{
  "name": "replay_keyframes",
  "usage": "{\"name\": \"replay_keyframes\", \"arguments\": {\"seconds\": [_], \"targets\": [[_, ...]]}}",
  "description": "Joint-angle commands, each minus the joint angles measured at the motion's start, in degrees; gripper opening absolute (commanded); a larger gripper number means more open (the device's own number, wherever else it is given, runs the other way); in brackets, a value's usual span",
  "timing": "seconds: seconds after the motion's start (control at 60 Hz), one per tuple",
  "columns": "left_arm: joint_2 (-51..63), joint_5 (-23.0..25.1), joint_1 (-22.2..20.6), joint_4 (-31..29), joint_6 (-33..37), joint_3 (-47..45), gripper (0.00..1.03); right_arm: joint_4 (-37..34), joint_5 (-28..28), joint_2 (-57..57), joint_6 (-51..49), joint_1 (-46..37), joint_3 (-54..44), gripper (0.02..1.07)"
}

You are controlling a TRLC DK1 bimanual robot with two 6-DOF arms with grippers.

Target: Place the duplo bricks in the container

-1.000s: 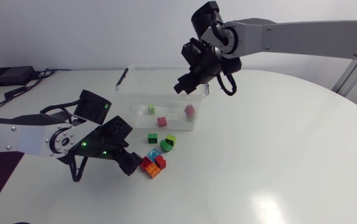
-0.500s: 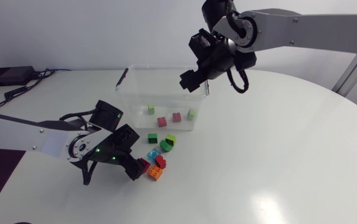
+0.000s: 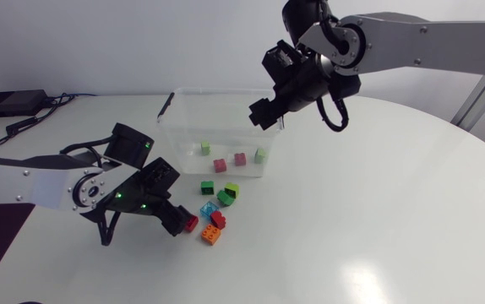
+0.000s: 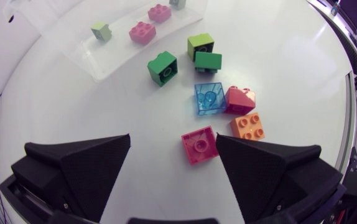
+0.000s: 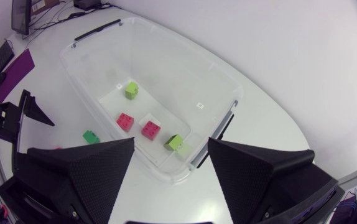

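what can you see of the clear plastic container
A clear plastic container, rectangular with rounded corners, open-topped with no lid, stands upright on the white table. A dark clip handle sits at each short end. Two green bricks and two pink bricks lie on its floor. The right gripper hangs open above one end, apart from it.
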Motion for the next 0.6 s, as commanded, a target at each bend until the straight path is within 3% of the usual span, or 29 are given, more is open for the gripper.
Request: {"name": "replay_keyframes", "arguments": {"seconds": [0.0,0.133,0.483,0.583], "targets": [[-1.74,0.99,-0.73,-1.4,-1.95,1.0,0.96,0.22,0.33,-2.07,-0.14,0.58,-2.3,0.88],[0.89,0.9,-3.27,-1.14,-3.53,0.21,0.96,0.31,0.33,-3.13,-0.14,0.67,-3.35,0.88],[7.48,-1.21,-3.71,-0.61,-4.85,2.84,0.91,-0.3,-0.99,-12.01,-1.02,5.41,-13.72,0.89],[9.59,-1.56,-3.63,-0.61,-4.94,3.81,0.78,-0.04,-1.34,-13.59,-1.37,8.23,-17.42,0.89]]}}
